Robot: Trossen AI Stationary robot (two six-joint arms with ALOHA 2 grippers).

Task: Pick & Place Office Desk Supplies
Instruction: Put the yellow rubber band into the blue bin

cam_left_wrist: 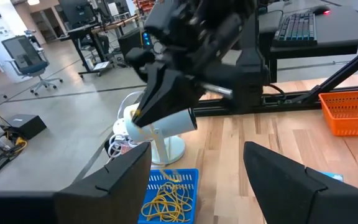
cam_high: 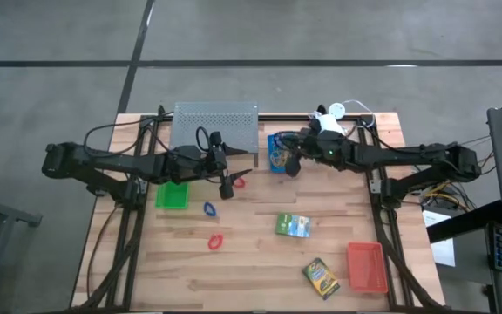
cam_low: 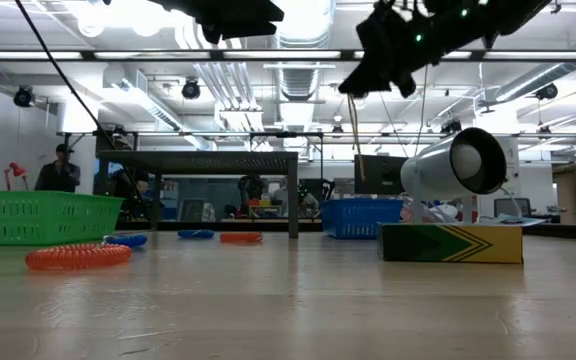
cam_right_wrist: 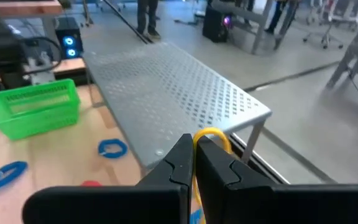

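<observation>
Wooden slats make up the surface [cam_high: 260,262], set on a grey workshop floor, with a grey perforated shelf [cam_high: 215,122] and a white lamp [cam_high: 329,118] along its far edge. The right gripper [cam_right_wrist: 194,155] is pinched shut on a thin yellow rubber band [cam_right_wrist: 211,135] and hangs above the blue tray [cam_high: 278,153], where more bands lie in a tangle [cam_left_wrist: 165,199]. The step in hand looks like carrying or dropping that band, so the release should come only when the gripper is squarely over the blue tray and low, because a light band can cling to a finger or spring past the rim. The left gripper [cam_high: 226,185] waits with its fingers spread wide, empty, near the red loop [cam_high: 239,182] and beside the green tray [cam_high: 172,194]. Blue loops [cam_high: 209,208], another red loop [cam_high: 214,241], two card boxes [cam_high: 293,225] [cam_high: 321,276] and the red-orange tray [cam_high: 366,266] lie apart on the near side.
</observation>
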